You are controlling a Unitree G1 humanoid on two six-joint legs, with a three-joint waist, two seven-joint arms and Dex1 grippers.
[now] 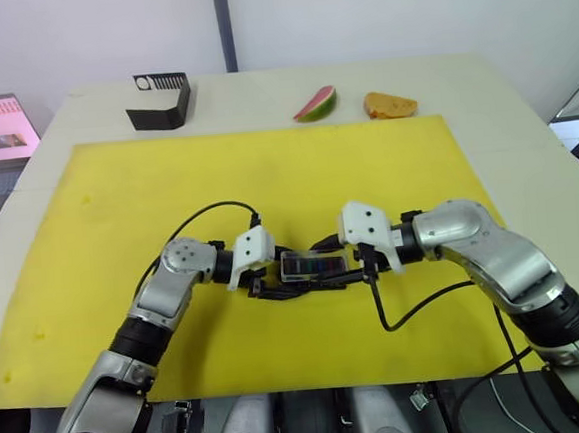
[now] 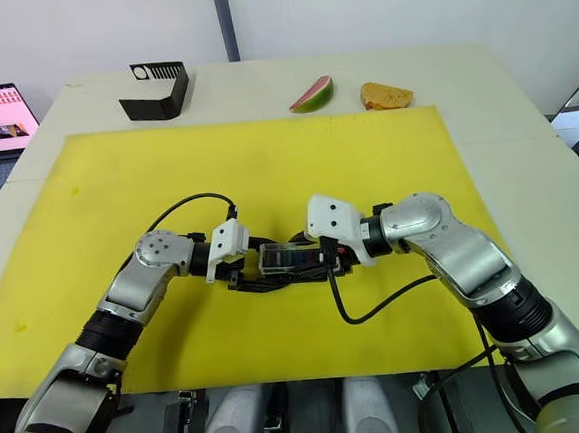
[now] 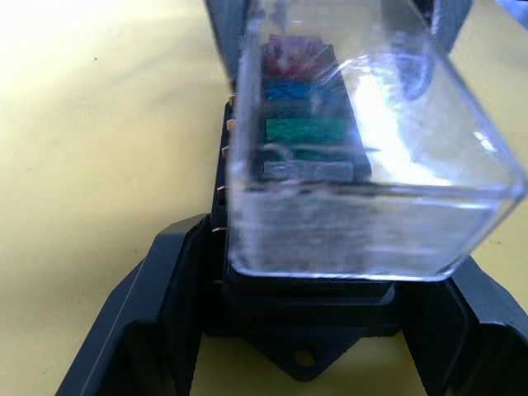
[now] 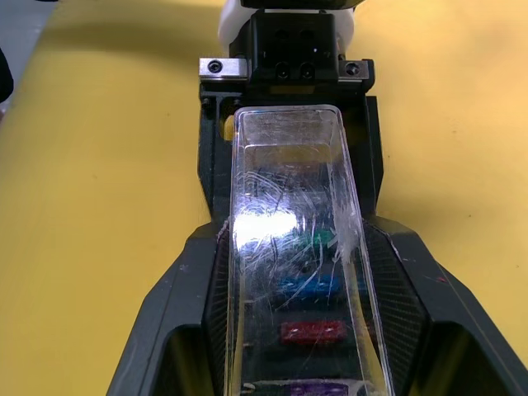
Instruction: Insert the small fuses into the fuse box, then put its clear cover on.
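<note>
Fuses (image 4: 312,332) in red, blue and green are sitting in the fuse box (image 3: 305,330), showing through the clear cover (image 4: 290,214) on top. Left gripper (image 1: 265,284) is clamping the box and right gripper (image 1: 359,269) the clear cover, each between narrowly parted fingers.
</note>
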